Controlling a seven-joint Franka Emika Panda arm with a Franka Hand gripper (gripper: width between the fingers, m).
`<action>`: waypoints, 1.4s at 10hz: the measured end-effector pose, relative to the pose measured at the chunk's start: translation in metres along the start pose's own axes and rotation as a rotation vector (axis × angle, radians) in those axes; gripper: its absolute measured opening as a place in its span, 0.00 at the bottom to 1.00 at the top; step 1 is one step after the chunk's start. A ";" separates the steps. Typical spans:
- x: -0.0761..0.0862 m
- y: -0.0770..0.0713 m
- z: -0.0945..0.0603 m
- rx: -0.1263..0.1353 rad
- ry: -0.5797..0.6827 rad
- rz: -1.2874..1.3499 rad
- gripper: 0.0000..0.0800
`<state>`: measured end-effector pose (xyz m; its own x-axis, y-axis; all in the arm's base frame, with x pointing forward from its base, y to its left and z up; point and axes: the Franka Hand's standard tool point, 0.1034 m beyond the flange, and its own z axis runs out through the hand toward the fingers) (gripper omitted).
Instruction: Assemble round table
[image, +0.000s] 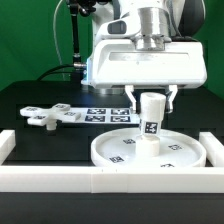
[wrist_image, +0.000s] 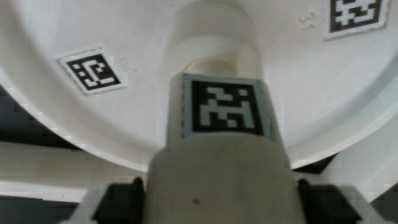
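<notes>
At the middle of the large round disc (image: 105, 152) the short leg (image: 151, 118) stood upright, its lower end at the disc's centre. The gripper (image: 151, 100) reached down from twelve o'clock and was clenched on the leg's upper sides. The wrist view showed its dark pads (wrist_image: 121, 198) pressed against the leg (wrist_image: 222, 150), whose tag (wrist_image: 226, 105) faced the camera, with the disc (wrist_image: 169, 40) beneath. On the exterior view, the cross-shaped foot (image: 45, 116) lay loose at ten o'clock of the disc, well apart. The marker board (image: 105, 113) lay at eleven o'clock, between foot and leg. White border bars (image: 110, 182) ran beside the disc at six o'clock.
</notes>
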<state>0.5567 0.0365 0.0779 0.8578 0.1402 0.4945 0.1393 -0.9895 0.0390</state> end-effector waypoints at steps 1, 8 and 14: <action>0.000 0.000 0.000 -0.002 0.005 0.000 0.51; 0.011 0.009 -0.013 0.003 -0.031 0.000 0.81; 0.002 0.006 -0.009 0.025 -0.110 -0.001 0.81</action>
<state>0.5551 0.0310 0.0868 0.9064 0.1460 0.3964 0.1517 -0.9883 0.0169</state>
